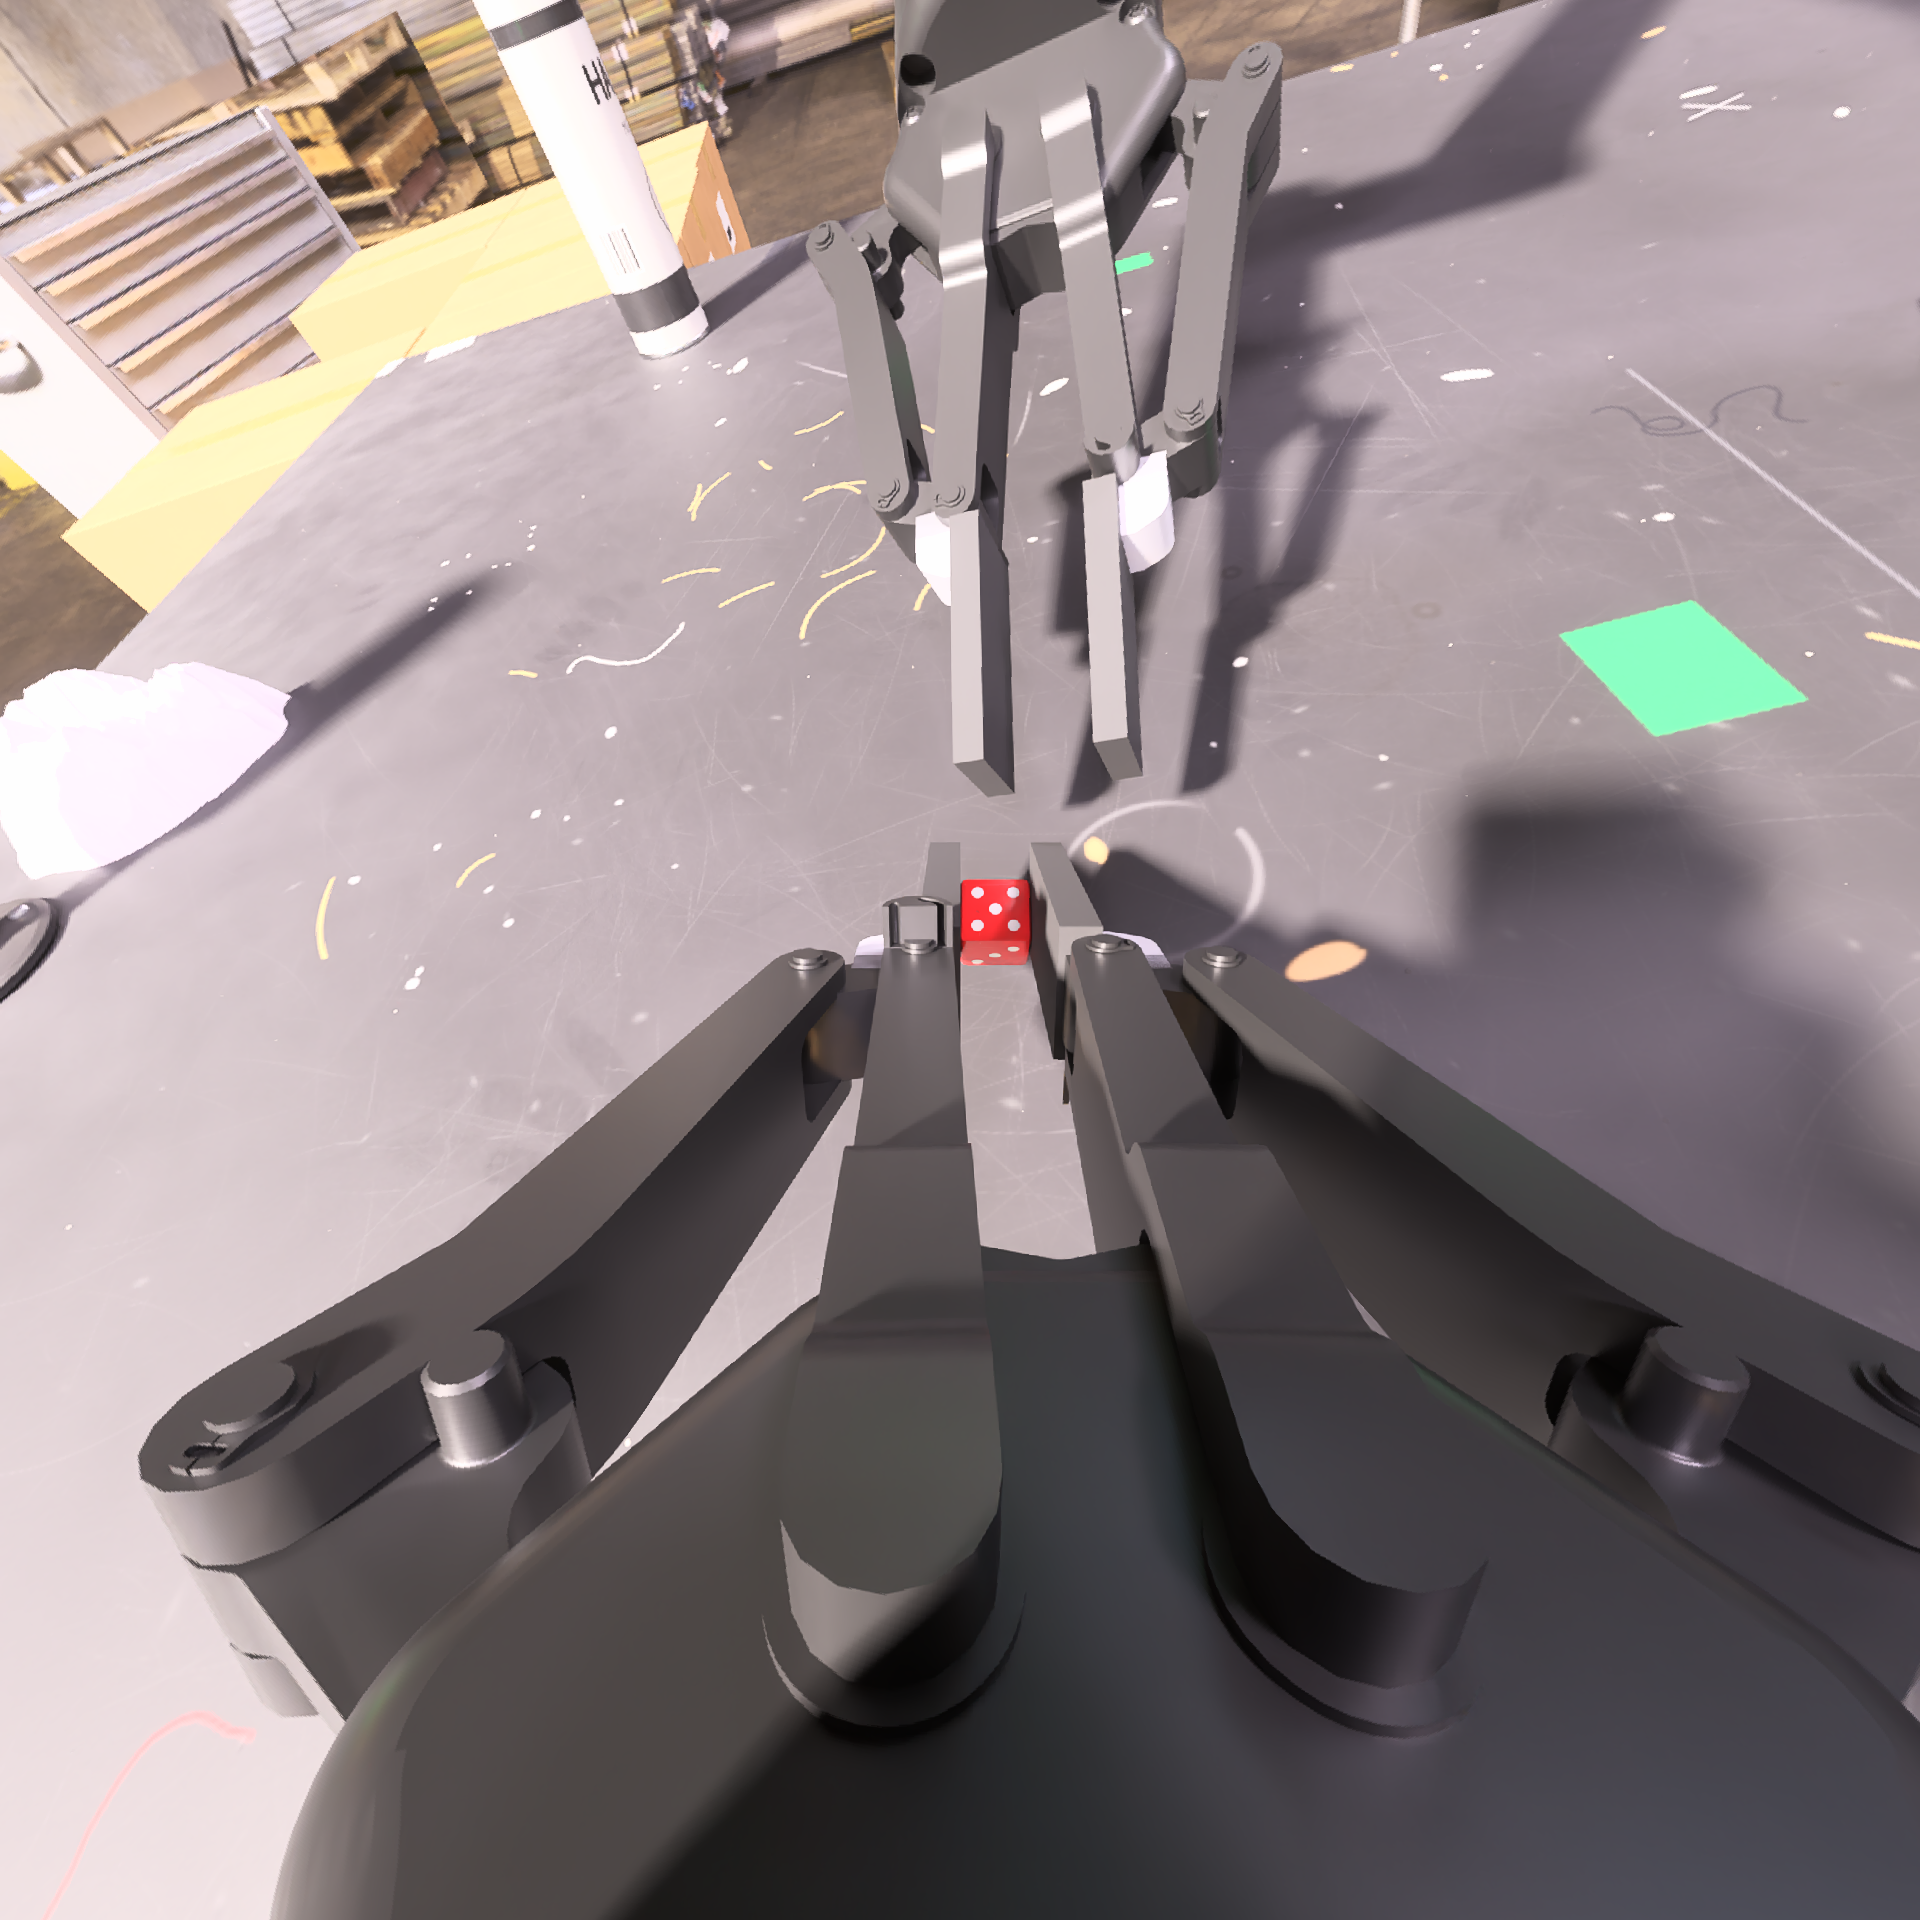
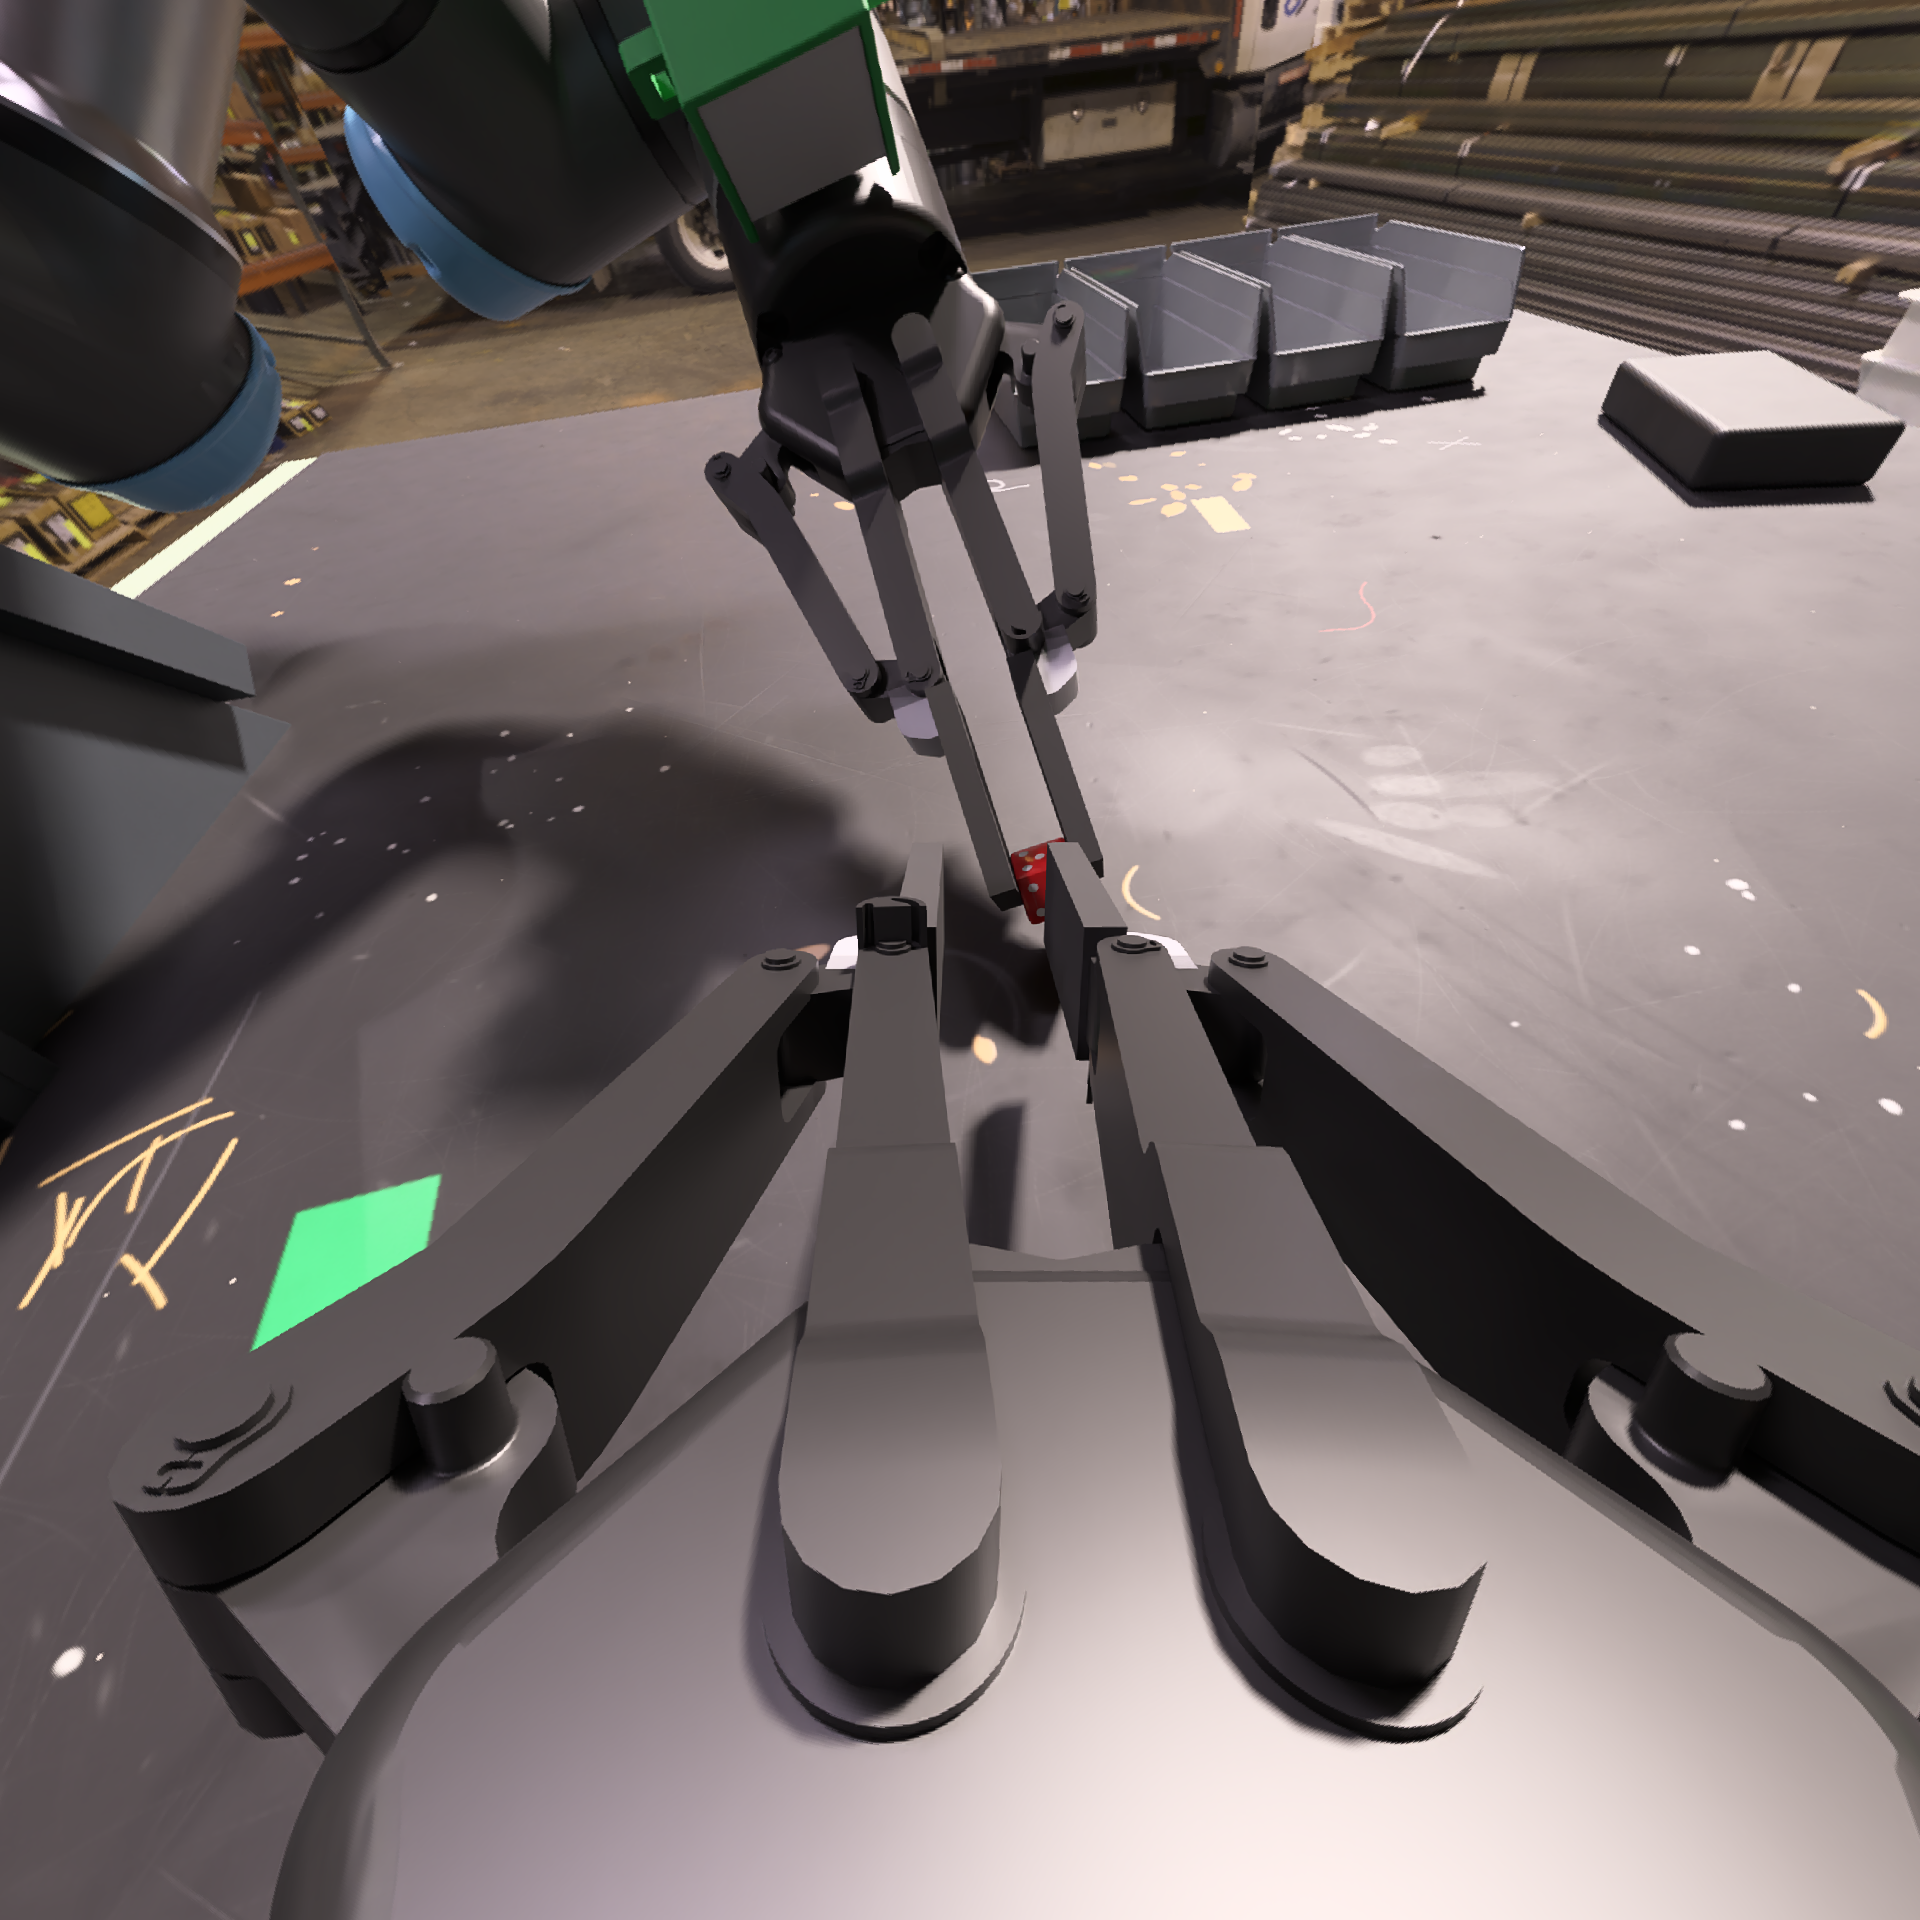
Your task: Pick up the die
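The red die (image 1: 994, 911) sits between the two fingers of the left pincer (image 1: 995, 883), its white-pipped face turned toward the left wrist camera. The fingers stand close on either side of it, apparently flush with its flanks, so the pincer reads as clenched on the die. Another face of the die shows at a slant just below that one, as a paler strip; whether the die has truly lifted off cannot be told.

In the right wrist view the same die (image 2: 1032, 878) appears gripped at the tips of the left pincer's (image 2: 1044, 894) long fingers, which slant down from the arm above. The right pincer (image 2: 997, 883) hangs nearby with its fingers narrowly apart and nothing between them — it grips no object, and the die only shows beyond its tips. From the left wrist view that right pincer (image 1: 1049, 774) hovers over the tabletop just past the die, not touching it.

As a judgement: the reach and the closing look done, and what remains is the lift — raising the die clear of the tabletop without it slipping. A green square patch (image 1: 1681, 670) and a crumpled white object (image 1: 125, 758) lie well apart from the action.
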